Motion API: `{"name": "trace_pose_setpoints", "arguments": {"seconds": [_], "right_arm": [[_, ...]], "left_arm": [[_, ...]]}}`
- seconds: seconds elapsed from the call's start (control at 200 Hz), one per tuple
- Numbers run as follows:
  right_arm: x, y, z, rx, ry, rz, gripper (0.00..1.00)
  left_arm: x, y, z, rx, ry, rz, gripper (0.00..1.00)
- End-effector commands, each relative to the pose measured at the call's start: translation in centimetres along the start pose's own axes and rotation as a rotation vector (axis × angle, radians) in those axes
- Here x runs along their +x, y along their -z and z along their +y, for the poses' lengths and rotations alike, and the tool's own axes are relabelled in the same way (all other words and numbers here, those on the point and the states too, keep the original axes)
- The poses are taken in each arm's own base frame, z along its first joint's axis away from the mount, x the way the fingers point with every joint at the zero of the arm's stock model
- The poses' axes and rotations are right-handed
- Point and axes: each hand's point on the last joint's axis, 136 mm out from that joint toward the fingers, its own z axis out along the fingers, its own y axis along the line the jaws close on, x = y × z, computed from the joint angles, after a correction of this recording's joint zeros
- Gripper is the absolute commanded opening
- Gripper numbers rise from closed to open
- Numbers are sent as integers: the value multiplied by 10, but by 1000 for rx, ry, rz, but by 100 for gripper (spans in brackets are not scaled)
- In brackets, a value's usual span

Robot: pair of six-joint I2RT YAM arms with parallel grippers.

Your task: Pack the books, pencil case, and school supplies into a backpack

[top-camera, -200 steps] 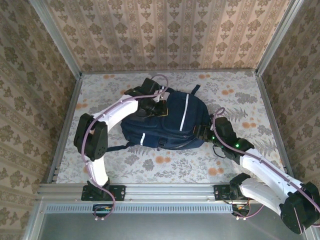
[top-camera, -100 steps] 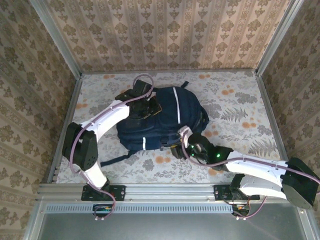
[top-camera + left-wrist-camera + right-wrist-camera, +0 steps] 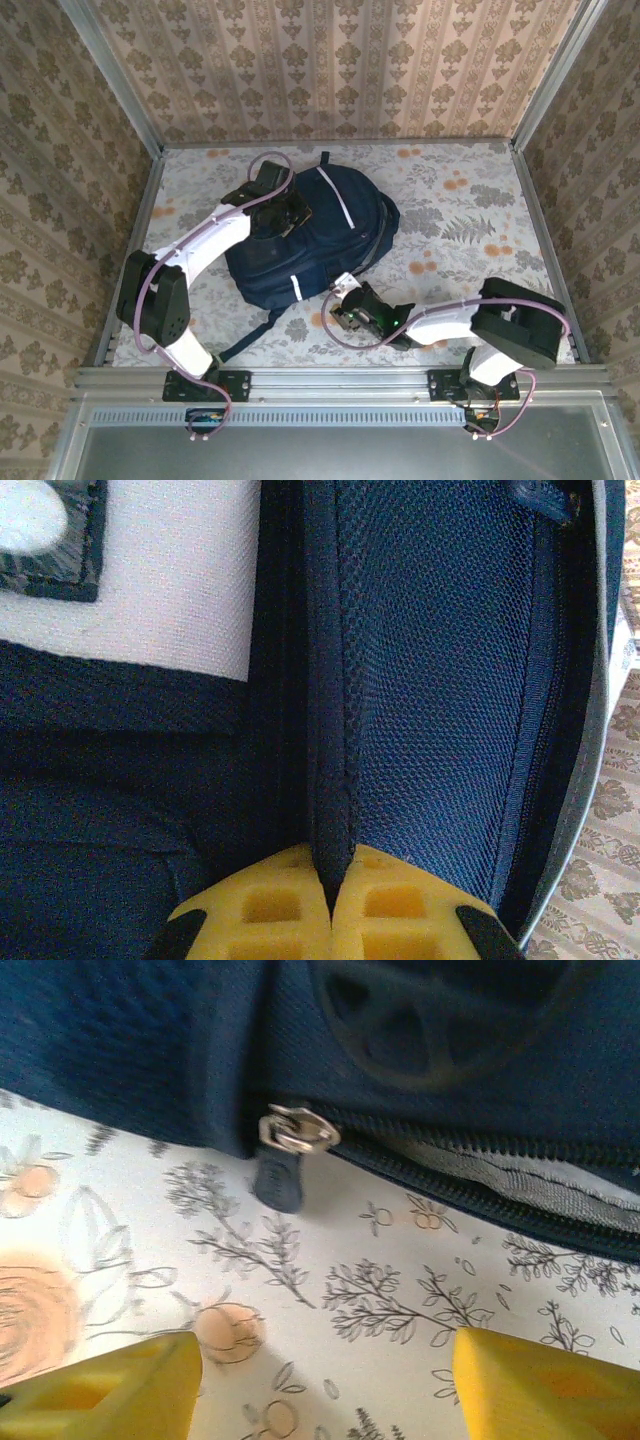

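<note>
— Covering the table was what?
— A pale floral cloth, inside damask-papered walls. The navy woven backpack lay centre-left; the left gripper pinched its padded seam, the right gripper stood spread beside the zipper pull.

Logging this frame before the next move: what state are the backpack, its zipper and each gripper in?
backpack: lying flat, a fold of its fabric pinched.
zipper: looks partly open, pale lining showing.
zipper pull: hanging free, ungripped.
left gripper: shut on the backpack fabric.
right gripper: open, short of the zipper pull.
</note>
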Motion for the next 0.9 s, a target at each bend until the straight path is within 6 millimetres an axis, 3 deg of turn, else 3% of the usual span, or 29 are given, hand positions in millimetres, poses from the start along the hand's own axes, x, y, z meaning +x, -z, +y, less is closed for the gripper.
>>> {"name": "trace_pose_setpoints", "arguments": {"seconds": [0.0,0.285,0.385,0.465,0.525,0.595,0.795,0.895], "right_arm": [[-26,-10,-4,73,-7,-80,69],[-44,-30,6,88,-24,-111,66],[-47,-27,-9,168,-29,-121,56],[-44,-22,-24,205,-43,-117,37],[-41,-17,-37,225,-65,-113,30],[-36,-9,-51,237,-106,-115,30],[-23,10,-85,232,-214,-118,44],[-20,14,-87,185,-218,-114,43]], "left_arm": [[-15,6,-15,68,20,-56,0],[-16,1,-16,68,9,-45,0],[-17,0,-18,64,-30,-44,0],[-19,0,-19,46,-73,-50,0],[-20,1,-19,32,-107,-55,0],[-20,0,-18,19,-149,-54,0],[-24,-3,-10,-39,-241,-56,0],[-22,-5,-14,-22,-255,-40,0]]}}
